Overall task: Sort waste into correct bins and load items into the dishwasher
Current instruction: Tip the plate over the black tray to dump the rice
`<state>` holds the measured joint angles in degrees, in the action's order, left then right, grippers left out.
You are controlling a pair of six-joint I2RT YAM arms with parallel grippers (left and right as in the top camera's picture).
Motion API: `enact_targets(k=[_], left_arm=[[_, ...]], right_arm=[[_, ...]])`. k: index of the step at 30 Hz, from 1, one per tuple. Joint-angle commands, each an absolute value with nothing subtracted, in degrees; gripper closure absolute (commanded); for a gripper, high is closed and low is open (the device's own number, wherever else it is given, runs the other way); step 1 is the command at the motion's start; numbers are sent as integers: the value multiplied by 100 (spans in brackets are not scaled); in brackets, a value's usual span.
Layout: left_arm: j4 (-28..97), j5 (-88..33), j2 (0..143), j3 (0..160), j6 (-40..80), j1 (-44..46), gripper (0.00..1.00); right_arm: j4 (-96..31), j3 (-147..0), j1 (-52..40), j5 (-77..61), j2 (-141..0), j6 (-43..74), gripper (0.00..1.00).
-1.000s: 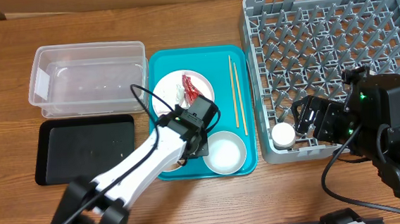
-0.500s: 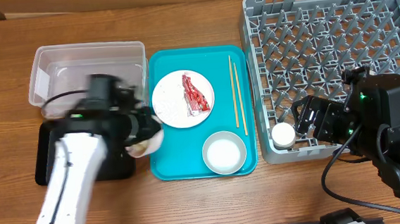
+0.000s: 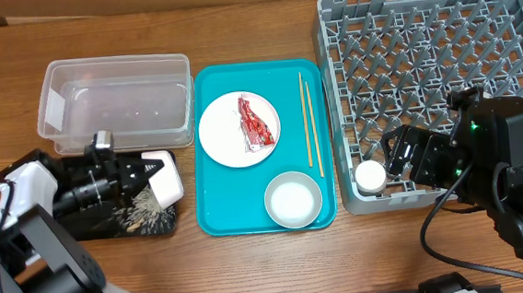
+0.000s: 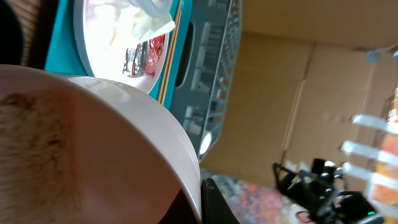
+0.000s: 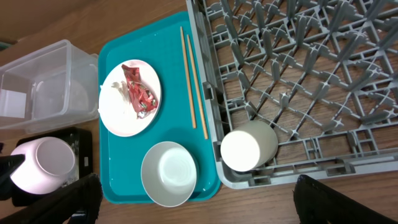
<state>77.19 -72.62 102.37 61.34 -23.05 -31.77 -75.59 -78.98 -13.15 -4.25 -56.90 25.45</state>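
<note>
Pink bowl (image 3: 164, 178) pinched at the rim by left gripper (image 3: 145, 173), tipped over black tray (image 3: 87, 229) near the counter's front-left corner, with grains (image 3: 141, 207) spilled beneath. Emptying step, still under way. Next: level it and carry across teal tray (image 3: 237, 199) to grey rack (image 3: 419, 25) at the right edge. Right gripper (image 3: 398, 158) spread wide and empty beside white cup (image 3: 370, 176).

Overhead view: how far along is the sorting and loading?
Done: small white cup sits in the grey plastic dish rack. In hand: left fingers tip the pale pink bowl over the flat black tray, white grains spilled there. Left: round white plate with red wrapper, blue-white bowl, wooden chopsticks.
</note>
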Motion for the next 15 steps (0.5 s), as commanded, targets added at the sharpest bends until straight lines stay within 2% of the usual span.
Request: enact_targets(k=[1, 6, 9, 12, 15], left_arm=[[8099, -8106, 10604, 6200, -3365, -3424, 96], [8517, -8088, 10628, 6200, -3975, -3642, 96], [9048, -8149, 10604, 6206, -5234, -3642, 96], [9308, -8108, 10610, 6206, -5247, -3642, 96], [9476, -8162, 10565, 6237, -6816, -3649, 96]], right_arm=[[-7531, -8027, -1328, -414, -5675, 2552, 0], [-7529, -8027, -1328, -412, -5675, 2552, 0], [-7529, -8027, -1328, -412, -5675, 2552, 0], [-7526, -8027, -1328, -412, -5675, 2552, 0], [-7529, -8027, -1328, -412, -5675, 2552, 0]])
